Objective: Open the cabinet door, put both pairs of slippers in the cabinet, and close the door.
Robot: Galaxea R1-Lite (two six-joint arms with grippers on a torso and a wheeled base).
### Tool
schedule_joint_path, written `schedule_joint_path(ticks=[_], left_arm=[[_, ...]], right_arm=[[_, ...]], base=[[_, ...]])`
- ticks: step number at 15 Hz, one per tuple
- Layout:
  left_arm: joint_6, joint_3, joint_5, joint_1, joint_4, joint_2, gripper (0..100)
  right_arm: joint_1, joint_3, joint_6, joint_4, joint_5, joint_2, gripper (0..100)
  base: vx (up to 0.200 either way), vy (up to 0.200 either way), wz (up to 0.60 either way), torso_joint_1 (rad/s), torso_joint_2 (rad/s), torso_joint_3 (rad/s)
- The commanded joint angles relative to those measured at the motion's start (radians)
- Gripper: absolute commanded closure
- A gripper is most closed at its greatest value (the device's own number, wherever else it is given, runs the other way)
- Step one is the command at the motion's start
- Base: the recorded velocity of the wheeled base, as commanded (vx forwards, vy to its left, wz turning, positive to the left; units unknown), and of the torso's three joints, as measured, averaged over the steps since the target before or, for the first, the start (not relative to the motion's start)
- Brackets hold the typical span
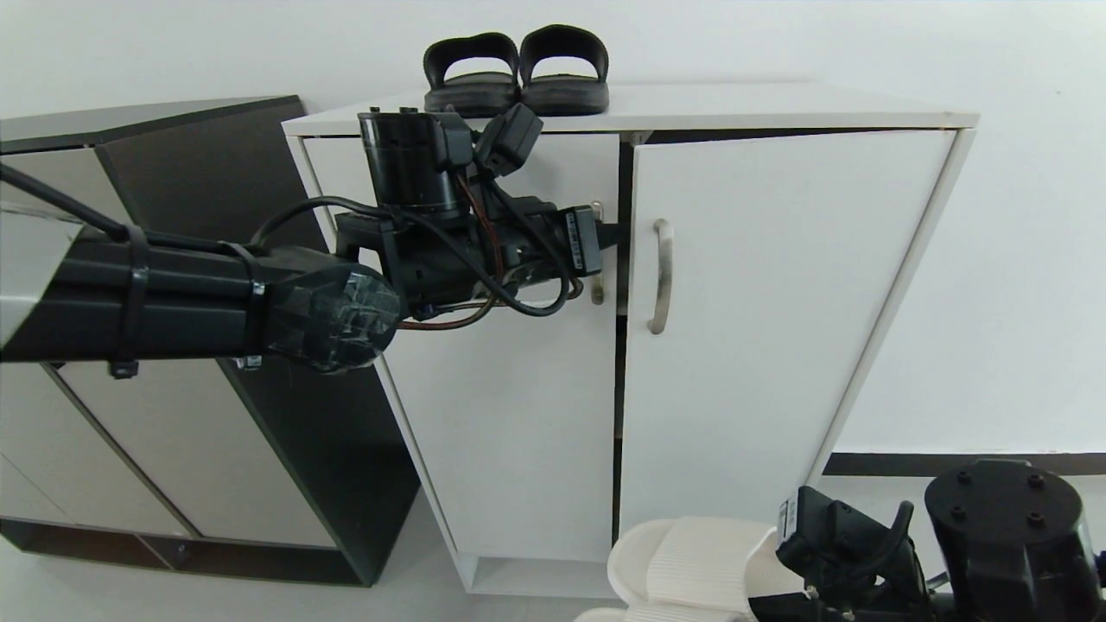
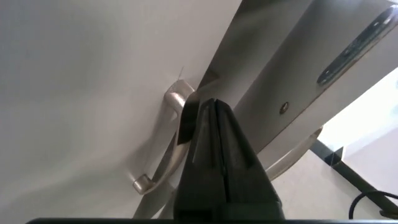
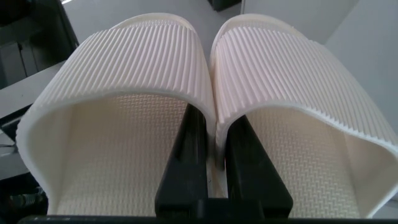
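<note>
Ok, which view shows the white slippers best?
The right wrist view: both white slippers side by side, right gripper clamped on their inner walls. Head view catches part of them at its lower edge; left wrist view faces the door handle.

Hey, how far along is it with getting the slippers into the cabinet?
Done: the right gripper already holds the white slippers. In hand: the left gripper is at the left door handle, with only a narrow gap between the doors. Left: swing the door open, put in the white pair and the black slippers on the cabinet top, then close up.
</note>
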State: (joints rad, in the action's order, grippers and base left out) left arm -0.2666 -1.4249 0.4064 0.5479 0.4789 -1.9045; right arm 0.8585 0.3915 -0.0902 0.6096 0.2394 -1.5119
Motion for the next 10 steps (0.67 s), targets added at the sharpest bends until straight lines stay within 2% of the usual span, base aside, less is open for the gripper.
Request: schedule_joint_path(ticks=[1,3,7,8,10], left_arm=[[0.0,0.007,-0.006,0.001,0.001,-0.001,100],[0.001,0.026,-0.057,0.041,0.009,0.005,100],[0.029,0.152,-0.069,0.202,0.063,0.076,100],[0.035,0.164,-0.084,0.218,0.081,0.084,100],[0.035,0.164,-0.104,0.213,0.099,0.084,100]], right_arm=[[0.016,0.006,0.0,-0.007,0.0,0.01,100],[0.022,0.009,0.001,-0.007,0.0,0.013,100],[0.034,0.007,0.001,-0.007,0.0,0.013,100],[0.037,0.006,0.001,-0.007,0.0,0.018,100],[0.051,0.006,0.001,-0.007,0.0,0.03,100]], base=[[-0.2,0.0,0.0,0.007,0.0,0.002],[-0.2,0.0,0.0,0.007,0.01,-0.002],[-0.2,0.0,0.0,0.004,0.0,0.004],[-0.2,0.0,0.0,0.007,0.0,0.002],[-0.2,0.0,0.0,0.0,0.0,0.005]])
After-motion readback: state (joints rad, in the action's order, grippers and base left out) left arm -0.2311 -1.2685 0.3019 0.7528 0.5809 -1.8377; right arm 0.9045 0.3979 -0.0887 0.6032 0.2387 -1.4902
